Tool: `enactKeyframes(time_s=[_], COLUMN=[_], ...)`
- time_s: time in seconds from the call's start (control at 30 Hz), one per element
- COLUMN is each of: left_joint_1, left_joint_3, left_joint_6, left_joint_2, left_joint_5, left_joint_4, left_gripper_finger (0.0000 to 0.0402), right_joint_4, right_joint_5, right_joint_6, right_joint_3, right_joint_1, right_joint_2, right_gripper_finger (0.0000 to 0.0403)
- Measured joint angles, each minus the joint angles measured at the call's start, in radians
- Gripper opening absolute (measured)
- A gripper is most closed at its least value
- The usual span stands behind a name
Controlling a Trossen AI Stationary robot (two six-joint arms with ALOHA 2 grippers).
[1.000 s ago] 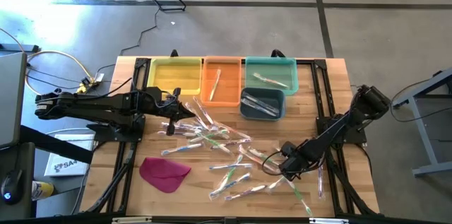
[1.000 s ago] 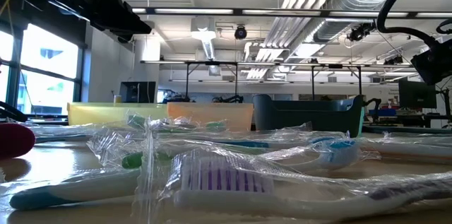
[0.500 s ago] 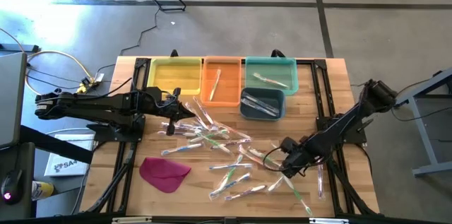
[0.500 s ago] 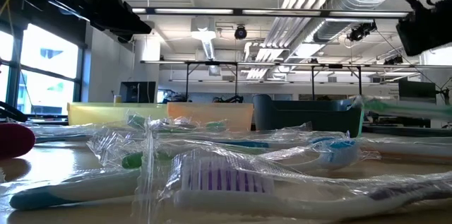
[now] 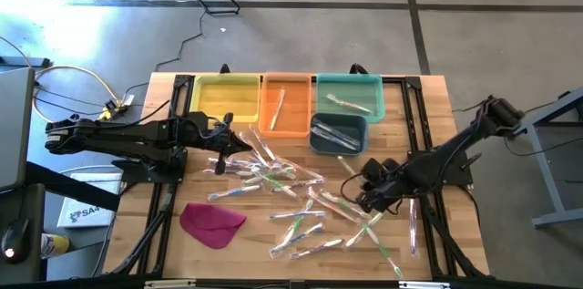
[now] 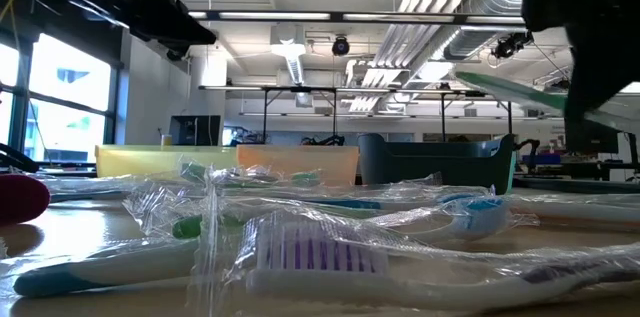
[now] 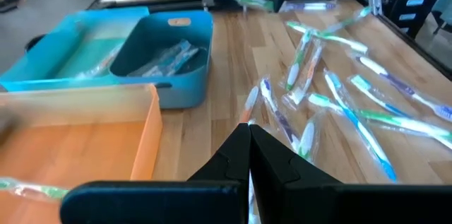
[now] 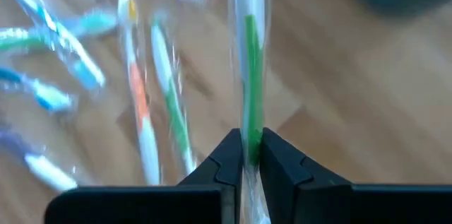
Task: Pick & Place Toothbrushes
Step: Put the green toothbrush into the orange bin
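Above the wooden table, the right end effector pinches a green-handled toothbrush; the left end effector is clenched empty.

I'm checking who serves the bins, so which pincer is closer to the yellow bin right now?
The left. The left pincer sits just off the yellow bin, near its front right corner. The right pincer is far across the table, past the dark blue bin, holding a green toothbrush.

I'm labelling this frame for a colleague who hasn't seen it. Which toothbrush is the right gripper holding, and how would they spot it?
On the wooden table, find the right gripper, right of the scattered pile. The clear-wrapped green-handled toothbrush is pinched between its fingers, lifted off the table; the other wrapped toothbrushes lie loose.
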Motion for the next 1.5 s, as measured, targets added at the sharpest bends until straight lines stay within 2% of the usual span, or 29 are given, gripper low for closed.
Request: enactKeyframes(time_s=[0.43, 0.63, 0.87, 0.97, 1.2, 1.33, 1.5], left_joint_1=[0.0, 0.001, 0.032, 0.1, 0.307, 0.381, 0.422], left_joint_3=[0.0, 0.0, 0.0, 0.0, 0.0, 0.0, 0.001], left_joint_6=[-0.06, -0.084, -0.08, -0.105, -0.162, -0.194, -0.208], left_joint_2=[0.0, 0.0, 0.0, 0.0, 0.0, 0.002, 0.037], left_joint_5=[-0.008, -0.178, -0.198, -0.16, 0.073, 0.174, 0.277], left_joint_4=[0.167, 0.225, 0.241, 0.241, 0.252, 0.27, 0.383], left_gripper_finger=[0.0, 0.0, 0.0, 0.0, 0.0, 0.0, 0.0], right_joint_4=[0.215, 0.366, 0.592, 0.655, 0.764, 0.875, 1.069], right_joint_5=[0.122, 0.142, 0.141, 0.14, 0.139, 0.134, 0.032], right_joint_6=[-0.414, -0.633, -0.887, -0.959, -1.035, -1.086, -1.168], right_joint_3=[0.0, 0.0, 0.001, 0.001, 0.001, 0.001, 0.001], right_joint_1=[-0.199, -0.287, -0.376, -0.405, -0.463, -0.493, -0.542], right_joint_2=[-0.007, -0.008, -0.008, -0.008, -0.008, 0.011, 0.082], right_gripper_finger=[0.0027, 0.0027, 0.0027, 0.0027, 0.0027, 0.0027, 0.0027])
